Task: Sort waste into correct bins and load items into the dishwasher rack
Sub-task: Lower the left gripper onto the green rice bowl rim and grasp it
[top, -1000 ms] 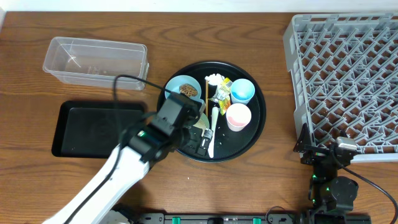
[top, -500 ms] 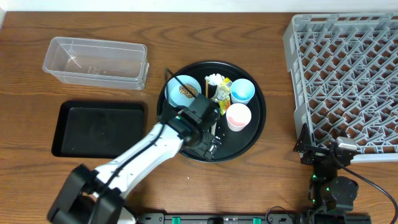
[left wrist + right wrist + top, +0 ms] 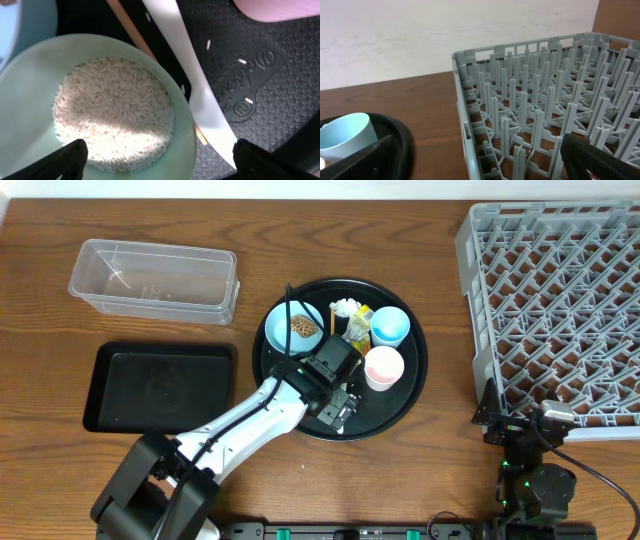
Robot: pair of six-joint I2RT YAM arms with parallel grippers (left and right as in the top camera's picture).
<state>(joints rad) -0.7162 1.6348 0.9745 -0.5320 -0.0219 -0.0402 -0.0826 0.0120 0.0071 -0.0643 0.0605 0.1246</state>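
Left tool (image 3: 160, 161) spread wide above the rice-filled mint bowl (image 3: 27, 115) on the round black tray (image 3: 402, 406).

Its jaws seem to straddle the bowl's rim and grip nothing. The white knife (image 3: 192, 85) and chopstick (image 3: 131, 31) lie just beside that rim, inside the tray. Closing here could pinch the knife along with the rim, or tip the bowl and scatter rice (image 3: 112, 110) across the tray. The right tool (image 3: 480, 162) sits released, well right of the tray, by the dishwasher rack (image 3: 560, 300).
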